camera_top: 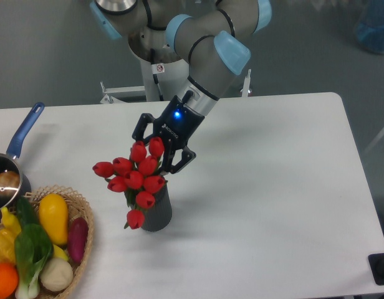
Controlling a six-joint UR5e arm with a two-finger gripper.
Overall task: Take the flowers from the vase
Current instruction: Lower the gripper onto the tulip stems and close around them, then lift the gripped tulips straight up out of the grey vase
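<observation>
Only real text is white lettering on the gripper (pixel 162 148) body next to its blue light, too small to read. There's also a small red-ringed sticker (pixel 159 68) on the robot's post, unreadable.

A white tabletop (pixel 273 187) carries the vase (pixel 158 212) near its middle. A wicker basket (pixel 86 240) (heaped with vegetables) and a saucepan (pixel 11 168) occupy the left edge.
</observation>
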